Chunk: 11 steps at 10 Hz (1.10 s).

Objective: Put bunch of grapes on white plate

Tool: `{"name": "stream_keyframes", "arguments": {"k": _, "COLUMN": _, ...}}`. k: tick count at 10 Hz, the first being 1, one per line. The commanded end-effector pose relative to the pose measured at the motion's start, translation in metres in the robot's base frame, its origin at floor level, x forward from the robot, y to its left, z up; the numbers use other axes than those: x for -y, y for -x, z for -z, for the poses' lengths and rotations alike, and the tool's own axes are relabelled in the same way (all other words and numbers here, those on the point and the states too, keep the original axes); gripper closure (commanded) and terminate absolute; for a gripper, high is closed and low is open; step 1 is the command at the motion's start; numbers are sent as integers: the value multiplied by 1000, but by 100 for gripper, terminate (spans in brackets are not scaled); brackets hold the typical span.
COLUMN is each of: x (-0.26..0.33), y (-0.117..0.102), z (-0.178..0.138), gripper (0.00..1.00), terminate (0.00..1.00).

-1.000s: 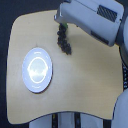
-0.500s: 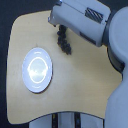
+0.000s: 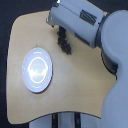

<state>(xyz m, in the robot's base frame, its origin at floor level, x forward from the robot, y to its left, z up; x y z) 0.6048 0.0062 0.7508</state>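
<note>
On the light wooden table (image 3: 75,95), toward the exterior view's left, sits the white plate (image 3: 37,70), round and glossy, with light glaring off its shallow centre and nothing lying in it. Up and to the exterior view's right of it, well apart from its rim, is the bunch of grapes (image 3: 64,42), a dark, elongated cluster running down from under the robot's arm (image 3: 85,22). That arm, grey and white, reaches in from the exterior view's upper right, and its gripper (image 3: 61,30) meets the top of the bunch. Whether its fingers are spread or closed around the grapes cannot be told, since the picture is blurred there. Nor is it clear whether the bunch rests on the tabletop or hangs just above it.
</note>
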Motion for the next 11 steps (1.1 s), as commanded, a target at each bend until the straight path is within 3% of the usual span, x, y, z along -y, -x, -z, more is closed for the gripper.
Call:
{"name": "stream_keyframes", "arguments": {"k": 1, "x": 15, "y": 8, "z": 30, "gripper": 0, "terminate": 0}}
{"name": "stream_keyframes", "arguments": {"k": 4, "x": 16, "y": 16, "z": 44, "gripper": 0, "terminate": 0}}
{"name": "stream_keyframes", "arguments": {"k": 9, "x": 24, "y": 12, "z": 41, "gripper": 0, "terminate": 0}}
{"name": "stream_keyframes", "arguments": {"k": 10, "x": 27, "y": 12, "z": 39, "gripper": 100, "terminate": 0}}
{"name": "stream_keyframes", "arguments": {"k": 11, "x": 29, "y": 10, "z": 38, "gripper": 100, "terminate": 0}}
